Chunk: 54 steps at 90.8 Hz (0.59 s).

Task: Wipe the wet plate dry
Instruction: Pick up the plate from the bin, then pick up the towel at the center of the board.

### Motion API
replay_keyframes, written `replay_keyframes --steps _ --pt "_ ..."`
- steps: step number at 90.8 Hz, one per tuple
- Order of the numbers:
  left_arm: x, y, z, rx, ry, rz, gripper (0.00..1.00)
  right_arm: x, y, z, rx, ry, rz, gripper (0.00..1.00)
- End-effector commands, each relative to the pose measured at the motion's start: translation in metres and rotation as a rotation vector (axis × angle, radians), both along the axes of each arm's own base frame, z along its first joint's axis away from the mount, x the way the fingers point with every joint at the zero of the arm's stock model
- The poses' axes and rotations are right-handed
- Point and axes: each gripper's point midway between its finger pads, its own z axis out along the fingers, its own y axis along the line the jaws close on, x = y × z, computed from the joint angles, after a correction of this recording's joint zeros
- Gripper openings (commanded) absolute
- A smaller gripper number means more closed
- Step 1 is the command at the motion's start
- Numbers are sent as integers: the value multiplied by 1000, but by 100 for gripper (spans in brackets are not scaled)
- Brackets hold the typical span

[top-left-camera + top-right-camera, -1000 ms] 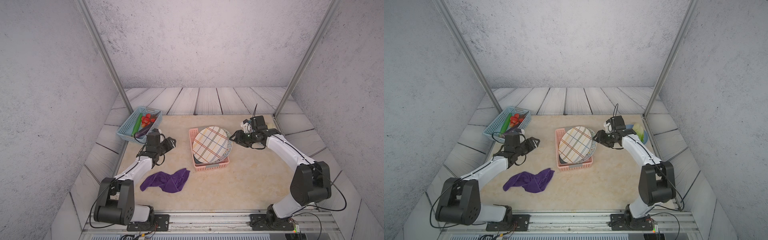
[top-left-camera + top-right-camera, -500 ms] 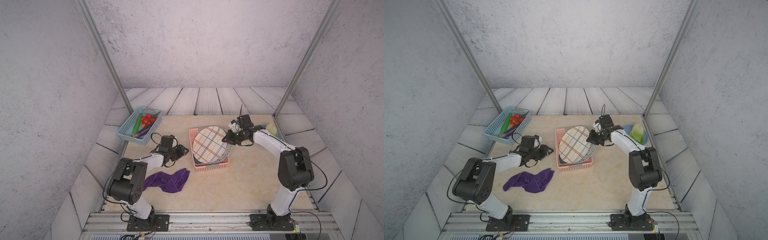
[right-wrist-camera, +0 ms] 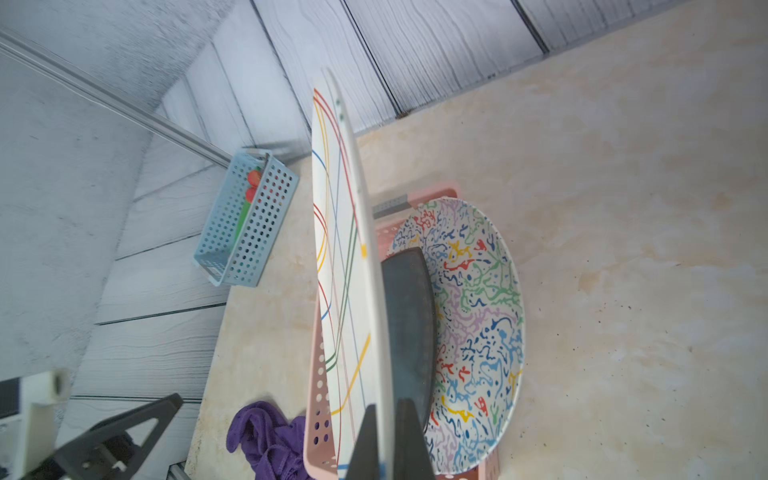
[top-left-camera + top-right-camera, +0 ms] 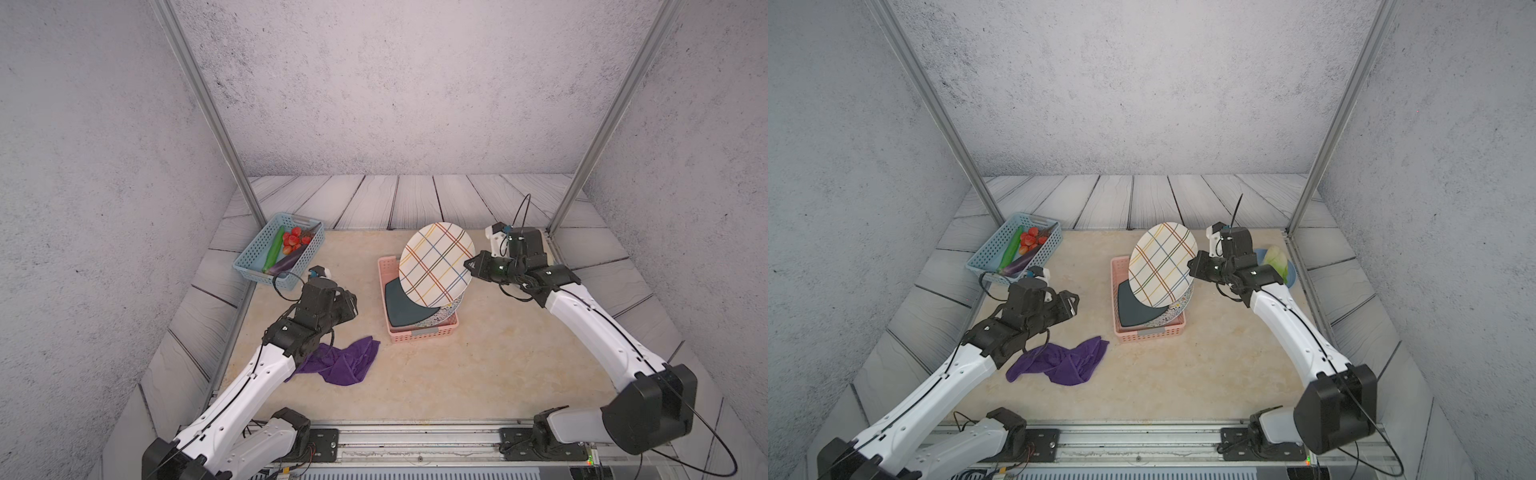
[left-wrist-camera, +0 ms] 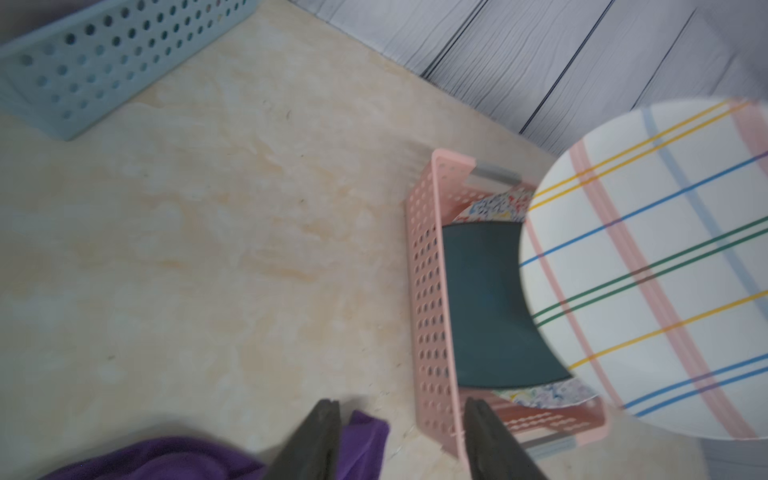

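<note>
The plate point(image 4: 436, 264) point(image 4: 1162, 262) is white with coloured plaid lines. It hangs tilted on edge above the pink basket point(image 4: 419, 334). My right gripper point(image 4: 471, 266) point(image 3: 384, 419) is shut on the plate's right rim, and the plate point(image 3: 345, 270) shows edge-on between the jaws. The purple cloth point(image 4: 345, 361) point(image 4: 1067, 361) lies crumpled on the table at the front left. My left gripper point(image 4: 349, 301) point(image 5: 401, 405) hovers open and empty just behind the cloth point(image 5: 166, 457), facing the basket point(image 5: 428, 291).
A dark plate point(image 4: 401, 307) and a speckled plate point(image 3: 478, 311) stay in the pink basket. A blue basket point(image 4: 257, 257) of vegetables sits at the back left. A blue bowl point(image 4: 1289, 270) with a green vegetable stands behind my right wrist.
My right gripper has shut on the plaid plate's rim and lifted it up out of the pink basket. The left gripper's jaws narrowed, then widened again.
</note>
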Motion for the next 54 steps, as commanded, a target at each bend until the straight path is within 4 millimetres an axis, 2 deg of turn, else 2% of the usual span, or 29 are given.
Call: replay_keyframes --steps 1,6,11,13,36,47,54 --pt "-72 62 -69 228 320 169 66 -12 -1 20 66 -48 -17 0" --pt "-85 70 -81 238 355 189 77 -21 -3 23 78 -51 -13 0" --pt "-90 76 -93 254 358 202 98 -28 -4 23 90 -46 -13 0" --pt "-90 75 -97 249 353 199 100 -31 -4 24 96 -47 -10 0" --pt "-66 32 -138 120 377 85 100 -54 1 18 136 -9 30 0" --pt "-61 21 -156 132 458 44 90 -59 2 17 153 3 35 0" --pt "-62 14 -167 146 524 2 76 -60 1 16 157 8 33 0"
